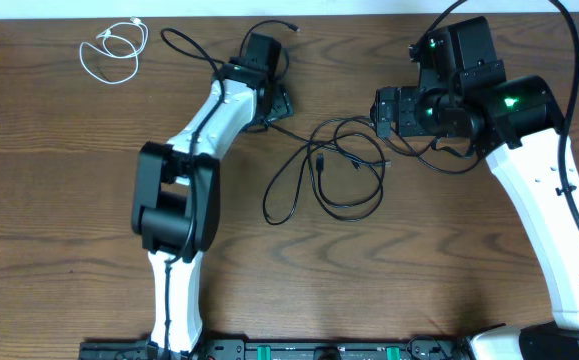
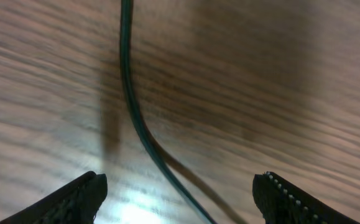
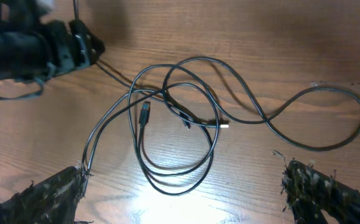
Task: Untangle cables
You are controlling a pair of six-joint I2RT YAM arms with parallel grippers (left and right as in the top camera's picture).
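Note:
A tangle of thin black cables (image 1: 337, 172) lies in loops at the table's middle, and it fills the right wrist view as cables (image 3: 180, 118). One black strand (image 2: 133, 112) runs along the wood between the wide-apart jaws of my left gripper (image 2: 180, 190), and neither finger touches it. From above, the left gripper (image 1: 277, 102) sits at the tangle's upper left end. My right gripper (image 1: 379, 112) hovers at the tangle's upper right, and the right gripper (image 3: 181, 177) is open with nothing between its fingers. A white cord (image 1: 114, 45) lies coiled at the far left back.
Another black cable (image 1: 191, 45) curves along the back edge behind the left arm (image 1: 204, 125). The right arm (image 1: 544, 190) stands along the right side, with its thick lead looping over it. The left gripper (image 3: 61, 43) shows in the right wrist view's top left.

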